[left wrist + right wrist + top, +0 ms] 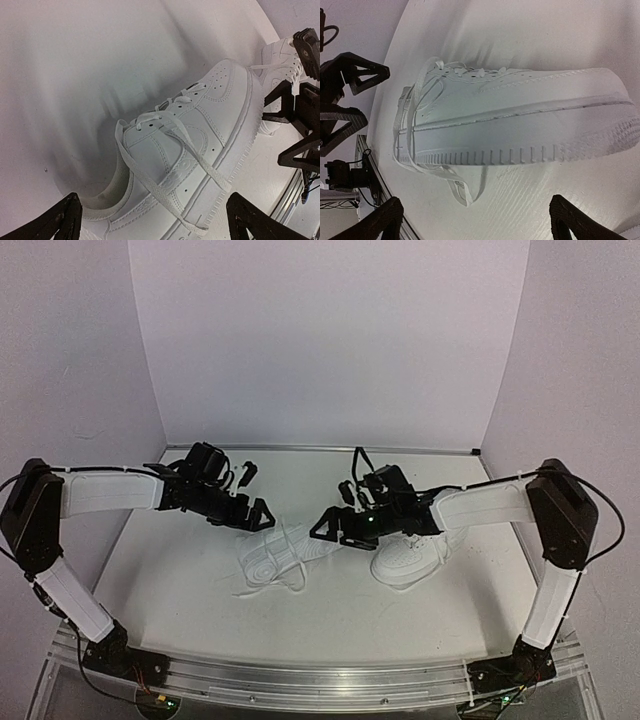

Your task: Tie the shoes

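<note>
Two all-white sneakers lie on the white table. The left shoe (272, 552) is tipped on its side, its ring-tread sole facing the near edge of the table, with loose laces (293, 578) trailing off it. The right shoe (410, 558) stands upright under the right arm. My left gripper (260, 514) is open just behind the left shoe's heel end. My right gripper (326, 526) is open at its toe end. In the left wrist view the shoe (200, 145) fills the middle, untied laces (170, 192) draped over its side, between my open gripper (155, 225). The right wrist view shows its sole edge (520, 130), laces (462, 187) and my open gripper (480, 225).
White walls close in the table at the back and sides. An aluminium rail (300, 680) runs along the near edge between the arm bases. The right gripper (300, 130) shows in the left wrist view, and the left gripper (345, 95) in the right wrist view.
</note>
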Robot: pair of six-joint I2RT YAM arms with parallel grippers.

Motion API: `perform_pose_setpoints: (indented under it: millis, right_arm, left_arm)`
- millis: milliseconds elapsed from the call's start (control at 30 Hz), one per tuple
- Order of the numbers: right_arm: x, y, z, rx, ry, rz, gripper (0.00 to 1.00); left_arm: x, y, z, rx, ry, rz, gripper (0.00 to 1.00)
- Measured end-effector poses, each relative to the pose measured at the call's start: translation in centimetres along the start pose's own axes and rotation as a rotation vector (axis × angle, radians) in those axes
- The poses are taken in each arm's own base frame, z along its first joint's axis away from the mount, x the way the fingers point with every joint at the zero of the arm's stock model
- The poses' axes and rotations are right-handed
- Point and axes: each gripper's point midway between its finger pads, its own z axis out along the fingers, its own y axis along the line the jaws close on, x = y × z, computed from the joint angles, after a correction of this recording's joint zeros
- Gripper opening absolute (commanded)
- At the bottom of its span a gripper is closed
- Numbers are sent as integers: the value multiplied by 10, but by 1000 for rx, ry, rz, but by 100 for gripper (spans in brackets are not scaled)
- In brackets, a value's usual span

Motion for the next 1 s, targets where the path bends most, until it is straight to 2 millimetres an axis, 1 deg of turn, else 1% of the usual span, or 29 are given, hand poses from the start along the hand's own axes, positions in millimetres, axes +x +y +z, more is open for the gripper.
perform_pose_setpoints:
  millis: [100,200,267,333,400,467,533,600,667,733,800,867,1000]
  right_arm:
    - [-5,-1,15,-2,-2,23,94]
    - [-3,-11,27,15,2,60,89]
    - [-3,-12,30,10,1,79,86]
    - [-4,-11,30,9,-5,91,84]
    - [-3,-12,30,6,-11,99,81]
    - [-1,-12,30,-7,-19,101,78]
    - [0,-12,28,-18,-28,101,76]
    - [2,-13,27,-26,-38,99,72]
    - [6,-13,23,-33,-43,99,70]
    - [10,-14,18,-35,-45,100,70]
    - [15,-15,12,-31,-43,103,70]
    - [20,-18,6,-21,-40,107,69]
    - [23,-22,1,-8,-44,112,68]
  left_arm:
    - [1,2,11,21,13,-6,100]
    - [9,4,26,45,44,-17,100]
    - [14,4,32,61,61,-25,100]
    - [16,-2,31,92,57,-28,99]
    - [17,-11,25,130,41,-27,96]
    - [18,-25,15,168,16,-10,92]
    - [16,-45,0,224,-10,14,89]
    - [13,-71,-18,296,-44,51,85]
    - [11,-92,-33,359,-72,84,86]
    - [9,-103,-45,396,-95,101,93]
    - [6,-103,-52,389,-113,99,98]
    - [4,-99,-55,358,-127,96,99]
    - [-2,-80,-49,267,-107,73,98]
